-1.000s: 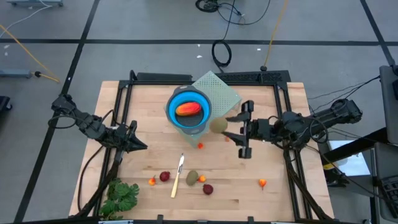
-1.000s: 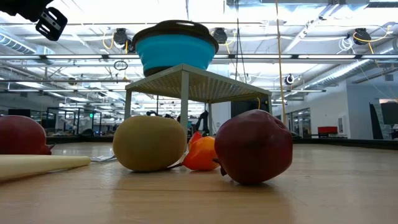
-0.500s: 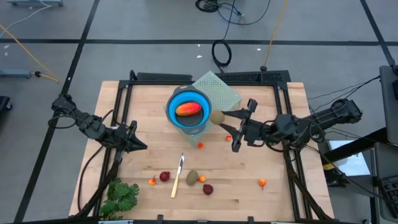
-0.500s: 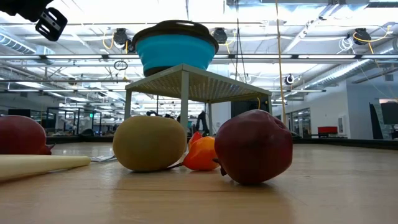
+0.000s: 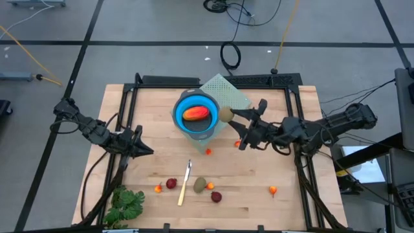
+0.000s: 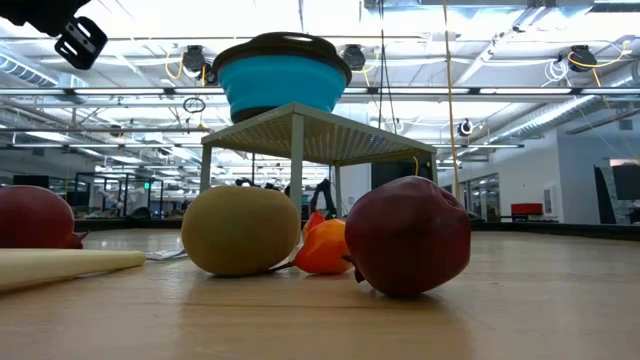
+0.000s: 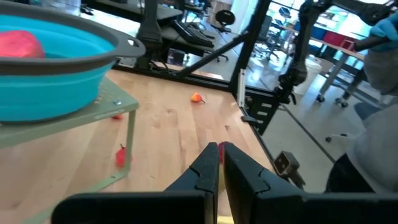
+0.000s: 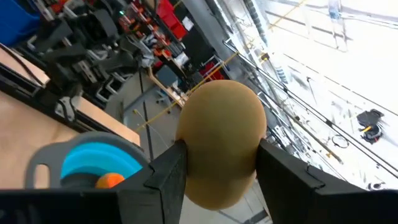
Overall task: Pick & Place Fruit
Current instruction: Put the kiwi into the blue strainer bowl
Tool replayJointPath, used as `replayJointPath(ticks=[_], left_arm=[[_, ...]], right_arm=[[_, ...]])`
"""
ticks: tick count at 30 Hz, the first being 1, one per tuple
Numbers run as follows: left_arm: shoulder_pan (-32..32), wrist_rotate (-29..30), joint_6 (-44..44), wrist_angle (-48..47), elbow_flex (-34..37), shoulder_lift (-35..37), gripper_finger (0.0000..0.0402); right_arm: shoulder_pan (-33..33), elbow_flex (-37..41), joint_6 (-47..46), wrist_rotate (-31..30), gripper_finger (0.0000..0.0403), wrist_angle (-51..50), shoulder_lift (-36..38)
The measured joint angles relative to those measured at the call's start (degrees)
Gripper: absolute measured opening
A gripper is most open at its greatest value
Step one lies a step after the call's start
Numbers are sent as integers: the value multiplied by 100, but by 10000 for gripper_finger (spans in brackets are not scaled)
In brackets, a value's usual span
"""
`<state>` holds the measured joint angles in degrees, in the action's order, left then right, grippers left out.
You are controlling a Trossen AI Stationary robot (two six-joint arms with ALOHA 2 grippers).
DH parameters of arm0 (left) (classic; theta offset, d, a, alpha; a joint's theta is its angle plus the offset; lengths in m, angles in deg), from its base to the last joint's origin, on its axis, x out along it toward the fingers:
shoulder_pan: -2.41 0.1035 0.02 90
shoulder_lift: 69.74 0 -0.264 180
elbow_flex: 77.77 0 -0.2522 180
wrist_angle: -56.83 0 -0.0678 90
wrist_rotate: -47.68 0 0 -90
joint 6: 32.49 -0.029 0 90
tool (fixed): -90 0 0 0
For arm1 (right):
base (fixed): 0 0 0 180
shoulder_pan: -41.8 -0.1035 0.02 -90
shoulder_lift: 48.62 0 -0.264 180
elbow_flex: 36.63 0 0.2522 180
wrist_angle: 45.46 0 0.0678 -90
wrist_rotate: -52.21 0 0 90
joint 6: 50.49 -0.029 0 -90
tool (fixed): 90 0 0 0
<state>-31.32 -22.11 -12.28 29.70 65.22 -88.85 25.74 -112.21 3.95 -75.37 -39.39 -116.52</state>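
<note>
My right gripper [image 5: 233, 123] is shut on a brown-green oval fruit [image 5: 226, 115], which hangs just right of the blue bowl [image 5: 196, 123]. The bowl stands on a green perforated stand [image 5: 228, 94] and holds an orange-red oblong fruit [image 5: 196, 113]. On the table's near part lie another brown-green oval [image 5: 200, 185], two dark red balls [image 5: 171, 184] [image 5: 216, 196] and small orange bits [image 5: 158, 188] [image 5: 273, 190]. Two tiny red bits [image 5: 208, 151] [image 5: 237, 144] lie near the stand. My left gripper [image 5: 145, 151] waits shut at the table's left. My right gripper pinches the oval fruit's two opposite sides [image 8: 186, 155] between its two fingers [image 8: 163, 180]. The fingers come from the table's right. The fruit is lifted clear of the table, beside the bowl's right rim [image 5: 217, 115].
A cream-handled knife lies among the fruit near the front, and a leafy green bunch [image 5: 126, 204] lies at the near left corner. A black frame [image 5: 213, 80] runs along the table's far and side edges.
My right gripper has carried the oval fruit toward the table's far edge and toward the bowl, turning as it went. The fruit now hangs by the bowl's right rim, clear of the table. The hold has stayed shut.
</note>
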Motion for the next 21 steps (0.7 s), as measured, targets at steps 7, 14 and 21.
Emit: replayJointPath(ticks=[7,14,21], left_arm=[[1,96,0,-1,0,1,21],[0,96,-3,-1,0,0,21],[-1,100,-38,-3,0,2,21]], right_arm=[[337,0,-249,22,165,-2,0],[575,-28,-601,204,165,-86,0],[917,-609,-1756,1229,165,-1446,-31]])
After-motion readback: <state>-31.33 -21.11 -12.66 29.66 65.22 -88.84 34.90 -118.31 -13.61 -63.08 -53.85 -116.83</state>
